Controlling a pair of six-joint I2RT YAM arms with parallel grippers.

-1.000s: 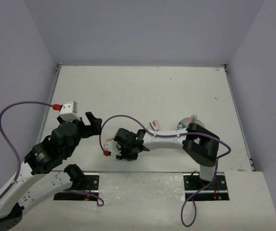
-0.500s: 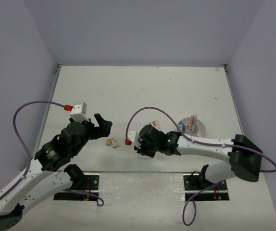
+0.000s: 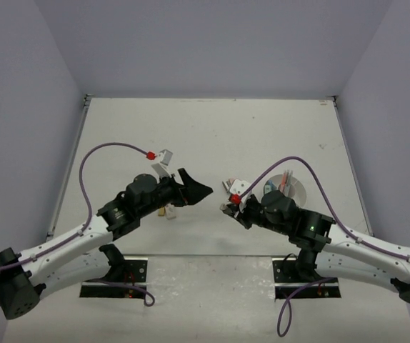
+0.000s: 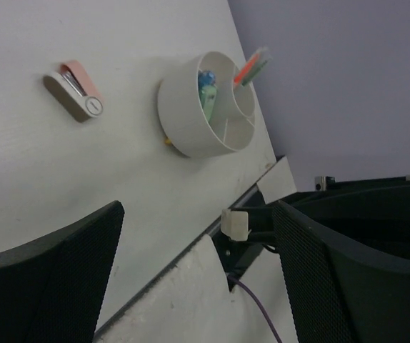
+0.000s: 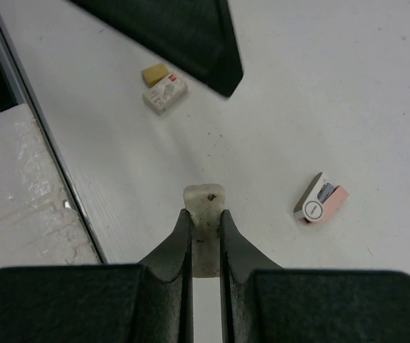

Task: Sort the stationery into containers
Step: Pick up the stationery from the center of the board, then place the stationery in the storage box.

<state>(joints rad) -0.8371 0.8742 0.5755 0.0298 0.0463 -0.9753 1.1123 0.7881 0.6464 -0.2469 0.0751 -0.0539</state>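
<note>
I've got R hand [image 5: 203, 220] clenched on a whitish block [image 5: 205, 196]; L hand [image 4: 194, 232] spread, empty. Organizer [image 4: 183, 128] holds pens [image 4: 251, 68] + pastel bits [image 4: 206, 89]. Pink piece [image 5: 321, 204] and 2 small blocks [image 5: 163, 87] not yet sorted, on counter [image 5: 312, 86].

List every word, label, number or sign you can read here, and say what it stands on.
None can be read.
The white block beside the tan block bears reddish print, too blurred to read.
The pink and white piece has a disc with a mark, too small to tell.
</note>
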